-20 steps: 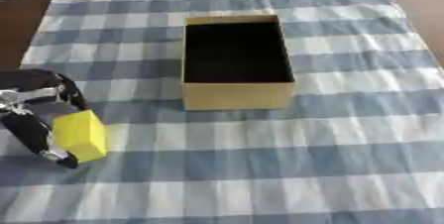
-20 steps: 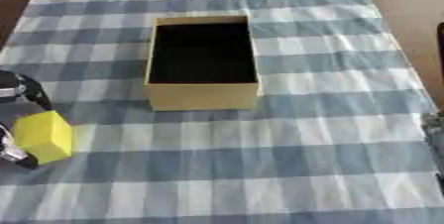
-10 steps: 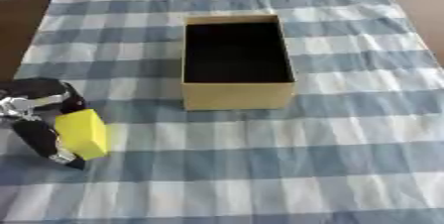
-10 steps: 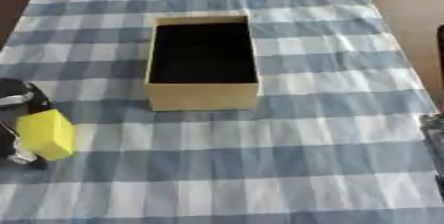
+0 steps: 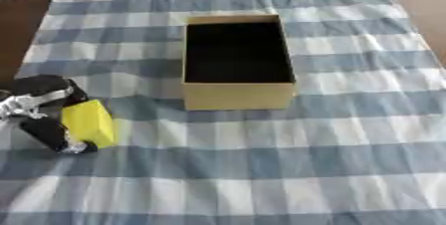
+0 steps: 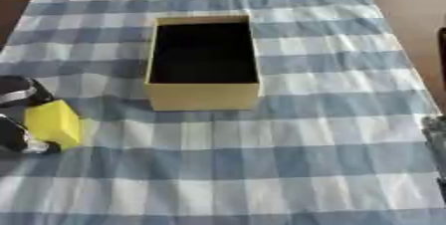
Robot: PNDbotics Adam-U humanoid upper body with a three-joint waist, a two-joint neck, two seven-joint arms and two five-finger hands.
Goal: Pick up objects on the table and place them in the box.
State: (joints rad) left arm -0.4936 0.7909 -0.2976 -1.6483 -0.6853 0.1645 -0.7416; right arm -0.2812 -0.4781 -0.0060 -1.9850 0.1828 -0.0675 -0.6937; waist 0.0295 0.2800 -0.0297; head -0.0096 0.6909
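Left hand point(image 5: 39, 114) curled around yellow block point(image 5: 89, 122), low over the checkered cloth point(image 5: 261, 159) on the surface, left of and nearer than the open cardboard box point(image 5: 237, 62); right hand barely visible, state unclear.

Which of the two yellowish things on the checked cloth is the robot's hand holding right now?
The small bright yellow block at the left, gripped by the left hand. The larger tan box stands open mid-cloth, untouched.

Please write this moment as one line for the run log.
left hand: shut on yellow block, at cloth's left edge | box: open, nothing visible inside | right hand: at right edge, idle
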